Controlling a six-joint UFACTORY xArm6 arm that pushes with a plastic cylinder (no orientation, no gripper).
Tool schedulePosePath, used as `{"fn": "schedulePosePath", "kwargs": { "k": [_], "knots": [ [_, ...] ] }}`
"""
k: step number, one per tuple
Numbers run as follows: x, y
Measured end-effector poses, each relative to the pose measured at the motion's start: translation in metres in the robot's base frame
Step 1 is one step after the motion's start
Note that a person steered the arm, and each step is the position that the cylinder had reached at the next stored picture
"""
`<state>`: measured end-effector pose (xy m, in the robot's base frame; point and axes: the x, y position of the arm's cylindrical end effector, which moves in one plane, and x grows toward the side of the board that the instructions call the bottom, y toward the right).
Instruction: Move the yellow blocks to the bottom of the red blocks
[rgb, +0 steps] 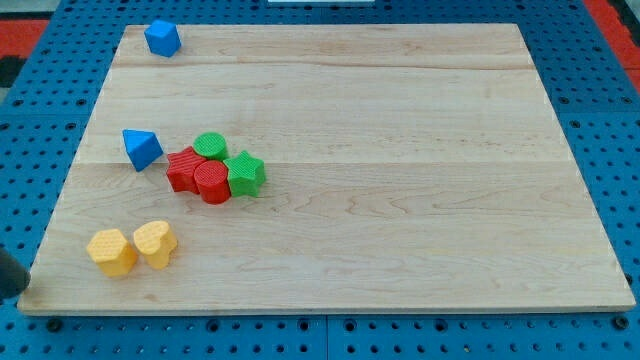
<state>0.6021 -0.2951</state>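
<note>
Two yellow blocks lie side by side near the view's bottom left: a yellow hexagon-like block (111, 251) and a yellow heart-shaped block (155, 243), touching each other. Up and to their right is a tight cluster: a red star (183, 168), a red cylinder (211, 183), a green cylinder (210, 145) and a green star (245, 173). The yellow blocks sit below and left of the red ones, with a gap between. My tip (20, 288) shows as a dark rod end at the view's bottom-left edge, left of the yellow hexagon-like block and apart from it.
A blue triangular block (141, 148) lies just left of the red star. Another blue block (161, 38) sits at the board's top-left corner. The wooden board (400, 200) rests on a blue pegboard surface (600, 80).
</note>
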Motion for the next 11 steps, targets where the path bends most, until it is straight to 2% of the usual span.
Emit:
{"fn": "schedulePosePath", "kwargs": {
  "k": [3,5,6,9,11],
  "knots": [
    [0.000,0.047],
    [-0.007,0.048],
    [-0.010,0.068],
    [-0.053,0.099],
    [-0.047,0.082]
  ]
}}
